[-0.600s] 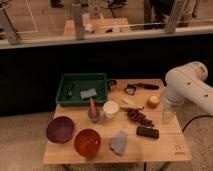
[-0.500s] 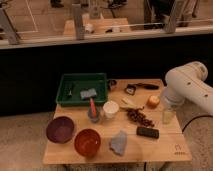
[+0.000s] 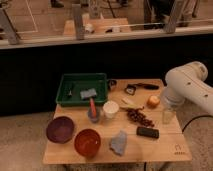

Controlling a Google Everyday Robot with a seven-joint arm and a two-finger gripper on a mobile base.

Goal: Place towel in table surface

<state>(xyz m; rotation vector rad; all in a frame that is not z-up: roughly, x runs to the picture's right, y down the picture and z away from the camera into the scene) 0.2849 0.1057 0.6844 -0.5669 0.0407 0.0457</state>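
Observation:
A crumpled grey towel lies on the wooden table near its front edge, between an orange bowl and a black flat device. My white arm reaches in from the right. The gripper hangs at the table's right side, by a clear glass and an orange fruit. It is well apart from the towel and holds nothing that I can see.
A green tray at the back left holds a grey-blue pad. A purple bowl, a grey cup with a red tool, a white cup, dark grapes and a black tool also stand on the table.

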